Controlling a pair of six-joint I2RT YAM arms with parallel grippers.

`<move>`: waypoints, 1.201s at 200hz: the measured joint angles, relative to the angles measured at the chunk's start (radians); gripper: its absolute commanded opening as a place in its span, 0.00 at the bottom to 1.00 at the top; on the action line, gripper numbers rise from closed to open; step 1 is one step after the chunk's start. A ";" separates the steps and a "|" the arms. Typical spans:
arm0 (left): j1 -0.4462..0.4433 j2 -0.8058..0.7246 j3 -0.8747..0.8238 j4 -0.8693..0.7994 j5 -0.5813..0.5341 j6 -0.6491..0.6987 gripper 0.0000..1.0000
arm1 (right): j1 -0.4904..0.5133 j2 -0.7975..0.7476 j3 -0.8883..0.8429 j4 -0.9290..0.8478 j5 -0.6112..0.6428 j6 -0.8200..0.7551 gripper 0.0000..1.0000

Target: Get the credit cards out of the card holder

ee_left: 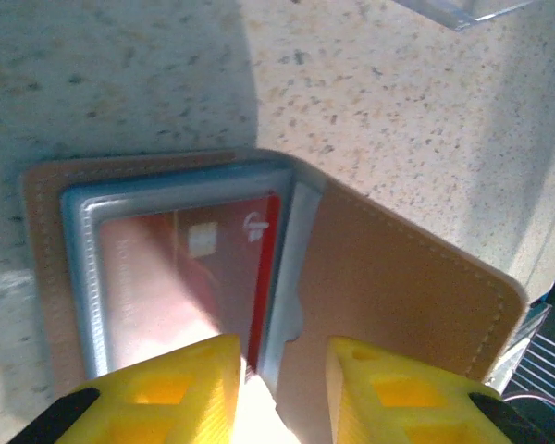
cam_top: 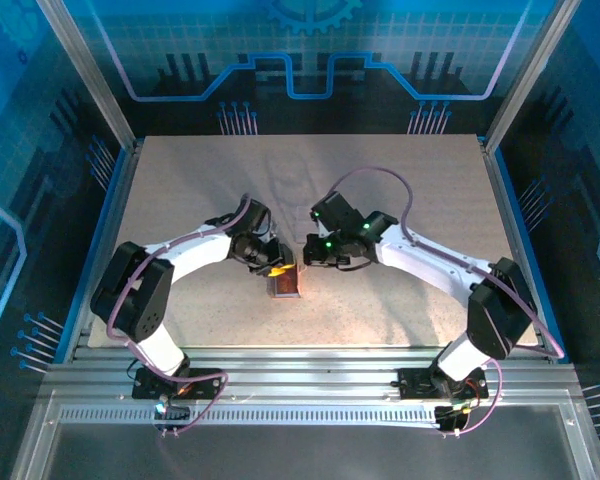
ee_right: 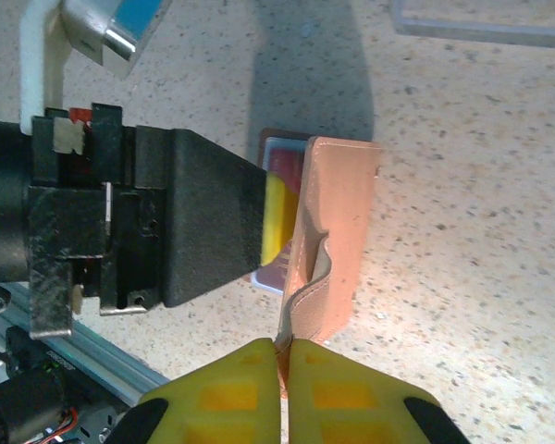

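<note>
Pinching the raised tan flap of the card holder (ee_right: 338,231), the right gripper (ee_right: 282,347) presses its yellow fingers (ee_right: 231,388) together on the leather and holds that half upright above the speckled table (ee_right: 462,277). The left gripper (ee_left: 285,347) has its jaws apart. One fingertip is over a red credit card (ee_left: 194,277) that sits in the clear pocket on the holder's flat half, and the other is over the flap's brown inner face. Seen from above, both arms meet at the holder near the table's middle. A clear container (ee_left: 462,9) lies beyond the holder, well apart from it.
</note>
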 measured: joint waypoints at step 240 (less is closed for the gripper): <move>-0.129 0.157 0.068 0.092 0.032 -0.053 0.24 | -0.095 -0.161 -0.152 0.100 -0.095 0.089 0.30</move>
